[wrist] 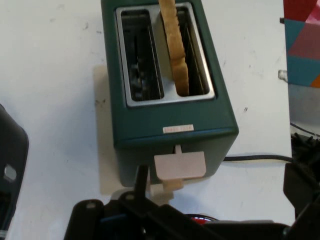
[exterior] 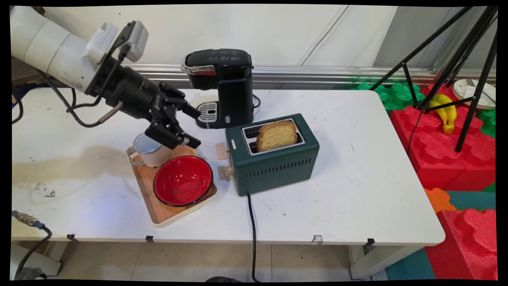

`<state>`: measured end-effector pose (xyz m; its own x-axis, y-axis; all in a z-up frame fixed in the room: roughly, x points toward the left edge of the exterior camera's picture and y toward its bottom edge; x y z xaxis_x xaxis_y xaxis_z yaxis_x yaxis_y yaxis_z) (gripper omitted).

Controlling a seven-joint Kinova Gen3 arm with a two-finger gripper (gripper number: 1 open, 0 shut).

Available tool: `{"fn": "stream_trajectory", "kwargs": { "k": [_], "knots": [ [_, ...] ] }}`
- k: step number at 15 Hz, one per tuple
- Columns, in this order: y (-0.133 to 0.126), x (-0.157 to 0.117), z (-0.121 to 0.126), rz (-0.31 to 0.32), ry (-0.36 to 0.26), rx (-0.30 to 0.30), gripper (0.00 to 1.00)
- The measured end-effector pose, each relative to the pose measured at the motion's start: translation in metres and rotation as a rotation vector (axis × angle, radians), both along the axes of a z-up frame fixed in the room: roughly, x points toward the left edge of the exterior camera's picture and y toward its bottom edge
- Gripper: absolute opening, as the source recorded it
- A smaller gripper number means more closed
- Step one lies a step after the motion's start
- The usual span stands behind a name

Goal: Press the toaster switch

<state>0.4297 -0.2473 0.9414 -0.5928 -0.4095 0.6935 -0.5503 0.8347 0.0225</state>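
Pincer (exterior: 190, 127) hangs wide and holding nothing above the mug (exterior: 149, 151), aimed at the toaster (exterior: 274, 159) just beside it on the worktop (exterior: 357, 178). Bread (exterior: 276, 136) stands in the toaster's nearer slot; it looks light, stiff and crumbly, best pinched gently across its flat faces at the exposed top.

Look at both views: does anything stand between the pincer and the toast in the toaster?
Nothing visible does. The pincer hangs open above the tray's far end, beside the mug. The toast stands in the toaster's near slot. Only bare table and the toaster's lever end lie between them.
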Motion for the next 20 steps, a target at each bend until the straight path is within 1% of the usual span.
{"fn": "stream_trajectory", "kwargs": {
  "k": [2, 3, 11, 20],
  "knots": [
    [-0.001, 0.002, -0.006, -0.003, -0.005, 0.009, 1.0],
    [-0.002, 0.003, -0.008, -0.005, -0.008, 0.013, 0.0],
    [-0.008, 0.0, -0.024, -0.001, -0.009, 0.041, 0.0],
    [-0.023, -0.013, -0.045, 0.013, -0.017, 0.048, 0.0]
  ]
}}
